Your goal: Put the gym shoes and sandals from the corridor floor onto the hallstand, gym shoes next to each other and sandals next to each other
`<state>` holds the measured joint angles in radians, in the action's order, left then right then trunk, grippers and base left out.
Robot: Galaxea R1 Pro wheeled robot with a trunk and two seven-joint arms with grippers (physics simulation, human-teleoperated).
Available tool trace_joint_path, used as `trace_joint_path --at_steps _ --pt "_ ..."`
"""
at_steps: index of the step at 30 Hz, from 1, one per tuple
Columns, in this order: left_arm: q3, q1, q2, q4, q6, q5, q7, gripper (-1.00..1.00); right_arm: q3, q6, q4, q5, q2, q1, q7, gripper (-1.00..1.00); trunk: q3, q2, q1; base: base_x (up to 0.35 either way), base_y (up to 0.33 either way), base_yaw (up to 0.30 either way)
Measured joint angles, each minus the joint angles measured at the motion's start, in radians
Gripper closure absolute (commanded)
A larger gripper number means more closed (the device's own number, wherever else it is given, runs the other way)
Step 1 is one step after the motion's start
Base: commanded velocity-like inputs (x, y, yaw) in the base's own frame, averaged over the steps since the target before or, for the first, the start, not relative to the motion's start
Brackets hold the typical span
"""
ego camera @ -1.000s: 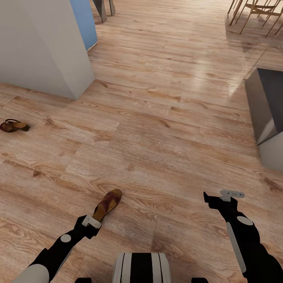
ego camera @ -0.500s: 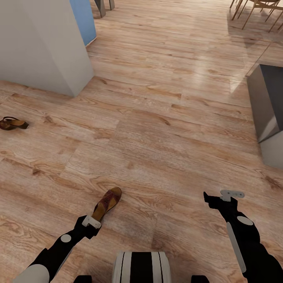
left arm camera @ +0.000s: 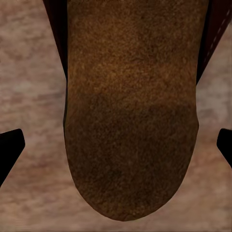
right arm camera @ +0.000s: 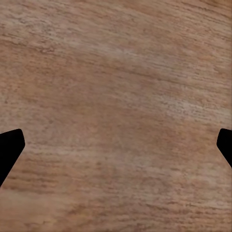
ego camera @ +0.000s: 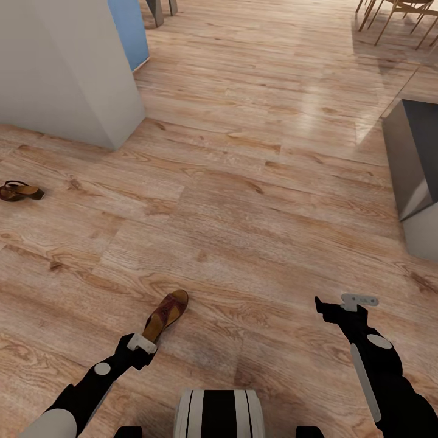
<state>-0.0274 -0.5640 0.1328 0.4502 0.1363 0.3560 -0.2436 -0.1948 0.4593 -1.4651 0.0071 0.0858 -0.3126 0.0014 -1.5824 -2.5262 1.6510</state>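
One brown sandal (ego camera: pixel 165 315) lies on the corridor floor (ego camera: pixel 243 201) just in front of me, toe pointing away. My left gripper (ego camera: pixel 143 345) hovers over its heel end, open. In the left wrist view the sandal's footbed (left arm camera: pixel 130 111) lies between the spread fingertips (left arm camera: pixel 9 150), untouched by them. The other sandal (ego camera: pixel 18 191) lies far to the left on the planks. My right gripper (ego camera: pixel 347 302) hangs open over bare floor (right arm camera: pixel 116 96). The gym shoes and the hallstand are out of view.
A white wall corner (ego camera: pixel 73 73) with a blue panel (ego camera: pixel 131 30) behind it stands at the back left. A grey cabinet (ego camera: pixel 417 164) juts in at the right. Chair legs (ego camera: pixel 395 12) show at the far right. My base (ego camera: pixel 219 413) is at the bottom.
The head view shifted slightly a second ago, so the far sandal sits a little higher in the picture. Both arms and the near sandal have held still since.
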Motion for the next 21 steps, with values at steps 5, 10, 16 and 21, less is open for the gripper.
trace_joint_path --at_steps 5,10,16,21 --pt "-0.002 0.000 -0.003 -0.001 -0.005 -0.001 0.035 1.00 -0.001 0.000 -0.001 0.000 0.000 0.000 0.000 -1.00 0.000 0.000 0.000 0.000 0.000 0.000" --pt "-0.001 0.000 -0.003 -0.001 -0.002 -0.004 0.062 1.00 -0.002 0.000 -0.002 0.000 0.000 0.000 0.000 -1.00 0.000 0.000 0.000 0.000 0.000 0.000" --pt "0.001 0.001 -0.003 -0.001 0.003 -0.004 0.067 1.00 -0.003 0.001 -0.002 0.000 0.000 0.000 0.000 -1.00 0.000 0.000 0.000 0.000 0.000 0.000" --pt "0.001 0.001 -0.003 -0.001 0.005 -0.006 0.066 1.00 -0.003 0.001 -0.002 0.000 0.000 0.000 0.000 -1.00 0.000 0.000 0.000 0.000 0.000 0.000"
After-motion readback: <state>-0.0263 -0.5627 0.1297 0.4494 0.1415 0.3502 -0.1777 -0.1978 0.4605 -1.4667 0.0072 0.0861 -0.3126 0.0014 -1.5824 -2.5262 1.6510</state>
